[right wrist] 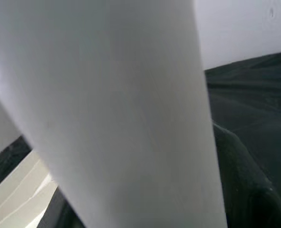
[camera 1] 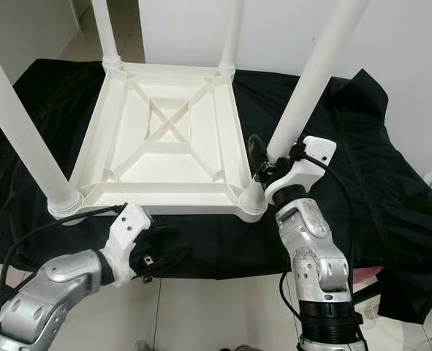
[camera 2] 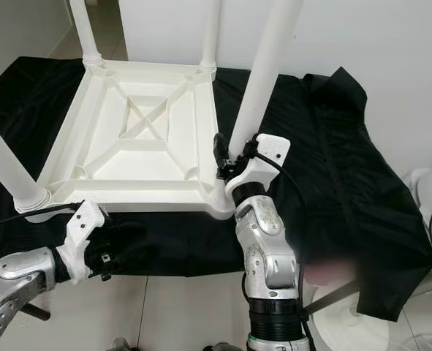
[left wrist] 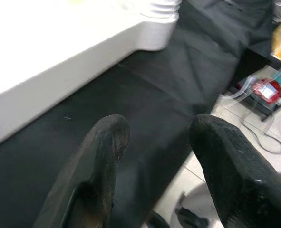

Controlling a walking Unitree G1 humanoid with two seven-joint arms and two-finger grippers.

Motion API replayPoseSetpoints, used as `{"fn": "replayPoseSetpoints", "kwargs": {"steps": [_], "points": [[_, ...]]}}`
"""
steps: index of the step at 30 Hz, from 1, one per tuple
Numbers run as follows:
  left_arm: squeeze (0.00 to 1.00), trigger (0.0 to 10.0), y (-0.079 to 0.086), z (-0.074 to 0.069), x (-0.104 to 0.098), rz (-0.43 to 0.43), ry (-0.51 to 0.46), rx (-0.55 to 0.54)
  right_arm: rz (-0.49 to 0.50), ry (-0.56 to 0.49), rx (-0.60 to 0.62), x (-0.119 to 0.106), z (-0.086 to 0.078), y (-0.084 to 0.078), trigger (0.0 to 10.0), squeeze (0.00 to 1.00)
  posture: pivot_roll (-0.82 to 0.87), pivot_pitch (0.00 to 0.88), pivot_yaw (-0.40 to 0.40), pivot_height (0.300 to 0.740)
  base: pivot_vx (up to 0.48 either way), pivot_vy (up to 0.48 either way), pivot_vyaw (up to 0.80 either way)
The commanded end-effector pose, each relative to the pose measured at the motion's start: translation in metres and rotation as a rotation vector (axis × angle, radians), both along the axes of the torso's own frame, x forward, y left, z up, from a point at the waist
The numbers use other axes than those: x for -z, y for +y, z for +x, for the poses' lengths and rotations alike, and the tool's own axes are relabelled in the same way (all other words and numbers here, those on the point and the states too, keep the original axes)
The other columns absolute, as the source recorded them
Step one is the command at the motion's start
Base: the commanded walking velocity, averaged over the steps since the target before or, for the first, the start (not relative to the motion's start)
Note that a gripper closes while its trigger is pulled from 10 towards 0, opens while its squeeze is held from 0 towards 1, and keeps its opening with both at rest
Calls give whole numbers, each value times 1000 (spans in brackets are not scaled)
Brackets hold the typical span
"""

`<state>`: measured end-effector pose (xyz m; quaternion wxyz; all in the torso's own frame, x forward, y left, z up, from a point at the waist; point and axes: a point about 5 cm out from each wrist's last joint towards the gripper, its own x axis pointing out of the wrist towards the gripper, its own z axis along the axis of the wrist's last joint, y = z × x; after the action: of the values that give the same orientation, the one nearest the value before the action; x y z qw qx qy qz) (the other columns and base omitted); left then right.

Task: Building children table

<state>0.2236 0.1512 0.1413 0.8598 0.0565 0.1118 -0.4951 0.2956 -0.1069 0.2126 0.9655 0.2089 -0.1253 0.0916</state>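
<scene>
Tabletop (camera 1: 164,139), white plastic, lies upside down on a black cloth (camera 1: 362,168) spread over a raised surface, ribbed underside up, presumably so each corner socket faces upward to take a leg. Four white legs stand in the corners; the near-right leg (camera 1: 311,80) leans outward a little rather than standing straight, which suggests it is not fully seated. The right gripper (camera 1: 263,167) is at the base of that leg just above its socket, a black finger visible on the leg's left side; the fingers seem to clasp the leg, likely to steady or press it home. In the right wrist view the leg looms very close. The left gripper (left wrist: 154,142) rests low by the near edge of the tabletop over the cloth, fingers (left wrist: 107,142) spread with nothing between them, apparently waiting.
</scene>
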Motion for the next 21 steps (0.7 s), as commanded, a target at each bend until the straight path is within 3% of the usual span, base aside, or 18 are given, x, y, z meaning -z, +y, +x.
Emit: {"fn": "replayPoseSetpoints", "kwargs": {"steps": [1, 6, 13, 19, 20, 21], "points": [[0, 10000, -5, -11, 4, -5, 47, 109, 223, 16, -55, -1, -4, 6, 10000, 0, 17, 110, -53, 740, 0, 0, 0], [0, 10000, -5, -10, 6, -3, 53, 88, 268, 22, -66, -2, -4, 5, 10000, 0, 17, 110, -52, 740, 0, 0, 0], [0, 10000, 7, 2, 16, 38, 56, -42, 378, 37, -109, -2, -7, 3, 10000, 0, 20, 110, -51, 740, 0, 0, 0], [0, 10000, 19, 30, 19, 67, 5, -323, 491, 69, -140, 2, -8, -2, 10000, 0, 23, 110, -51, 740, 0, 0, 0], [0, 10000, 19, 30, 19, 67, 5, -323, 491, 69, -140, 2, -8, -2, 10000, 0, 23, 110, -51, 740, 0, 0, 0], [0, 10000, 23, 41, 15, 52, -35, -438, 517, 74, -143, 4, -8, -5, 10000, 0, 22, 109, -49, 740, 0, 0, 0]]}}
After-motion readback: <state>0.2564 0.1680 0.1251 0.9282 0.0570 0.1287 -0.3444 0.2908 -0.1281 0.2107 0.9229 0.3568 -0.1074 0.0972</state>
